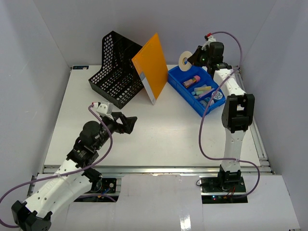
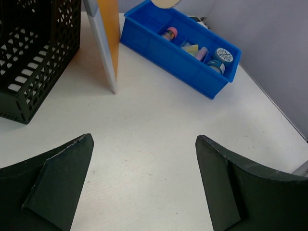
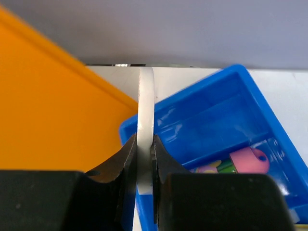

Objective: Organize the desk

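- The large flat white rectangular desk fills the floor of the enclosure, with its aluminium rail along the near edge by the arm bases. Everything else stands on its far half.
- The black mesh plastic file holder sits at far left. The thin orange card folder leans upright against its right side, with its bottom corner on the desk.
- The blue plastic compartment tray lies angled at far right, just beside the folder. It already holds a pink-capped tube, pastel sticks and a round patterned roll.
- The left gripper hovers high over bare desk at near left. Its jaws are spread as wide as they go and nothing is between them.
- The right gripper is clamped tight on the small white flat ring with a centre hole, held above the tray's far end.
- Step in hand, as I judge it: stowing the ring in the tray. The next move calls for lowering it over the far compartment and letting go without knocking the folder.
- The top view shows the ring's face and hole.
- The right wrist view shows the ring edge-on, pinched at its lower rim, with an empty compartment beneath.
- The left wrist view shows the wide gap between the left gripper's jaws and the pattern on the roll.
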